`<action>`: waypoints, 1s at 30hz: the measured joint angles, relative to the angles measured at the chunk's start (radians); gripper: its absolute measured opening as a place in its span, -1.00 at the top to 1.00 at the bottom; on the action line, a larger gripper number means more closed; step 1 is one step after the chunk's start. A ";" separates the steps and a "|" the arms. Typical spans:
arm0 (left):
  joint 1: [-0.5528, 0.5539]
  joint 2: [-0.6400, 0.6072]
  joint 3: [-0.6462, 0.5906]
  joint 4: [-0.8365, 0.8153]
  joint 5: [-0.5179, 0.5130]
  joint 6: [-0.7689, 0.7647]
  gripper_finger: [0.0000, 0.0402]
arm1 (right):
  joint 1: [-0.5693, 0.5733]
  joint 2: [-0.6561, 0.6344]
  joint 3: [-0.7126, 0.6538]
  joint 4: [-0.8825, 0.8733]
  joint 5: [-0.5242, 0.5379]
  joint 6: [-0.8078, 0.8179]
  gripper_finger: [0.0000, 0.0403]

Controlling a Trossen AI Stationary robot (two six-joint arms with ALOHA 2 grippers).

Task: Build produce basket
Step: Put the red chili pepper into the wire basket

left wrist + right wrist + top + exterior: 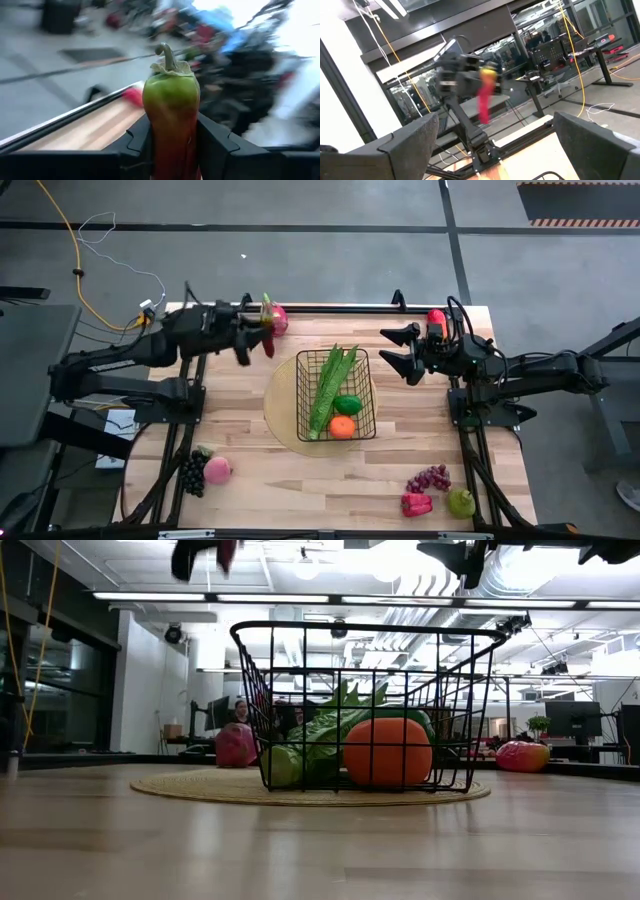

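Observation:
My left gripper [252, 332] is raised over the table's far left part, shut on a red chili [268, 332] with a green top and curled stem [167, 52]. Just beyond it a pink dragon fruit [279, 318] rests on the table. The black wire basket [337, 395] stands on a round tan disc [280, 415] and holds long green lettuce [330, 385], a green pepper [348, 405] and an orange [387, 752]. My right gripper [400, 350] hovers open to the right of the basket, touching nothing. My left gripper pinches the chili's body [170, 135] below its green top, one finger [140, 142] on each side. The fingers come level from the table's left and lie across the chili. The chili is lifted clear [228, 554], with its stem end free above the fingers.
Along the near edge lie dark grapes [192, 472] and a peach [217, 470] at the left, and red grapes [430, 478], a red pepper [417, 503] and a green apple [460, 502] at the right. A red piece [435, 318] sits by the right arm. Bare wood lies before the basket.

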 joint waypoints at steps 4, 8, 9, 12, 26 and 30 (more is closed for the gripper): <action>-0.173 -0.013 0.000 0.097 -0.051 0.054 0.48 | 0.000 0.000 0.000 0.000 -0.014 0.000 -0.90; -0.299 0.000 0.001 0.141 -0.162 0.147 0.48 | 0.000 0.000 0.000 0.000 -0.023 0.000 -0.90; -0.318 0.005 0.001 0.141 -0.182 0.167 0.48 | 0.000 0.000 0.000 0.000 -0.023 0.000 -0.90; -0.354 0.015 0.001 0.160 -0.219 0.215 0.48 | 0.000 0.000 0.000 0.000 -0.023 0.000 -0.90; -0.361 0.022 0.001 0.169 -0.247 0.221 0.47 | 0.000 0.000 0.000 0.000 -0.025 0.000 -0.90; -0.361 0.067 0.000 0.221 -0.255 0.220 0.47 | 0.000 0.000 0.000 0.000 -0.024 0.000 -0.90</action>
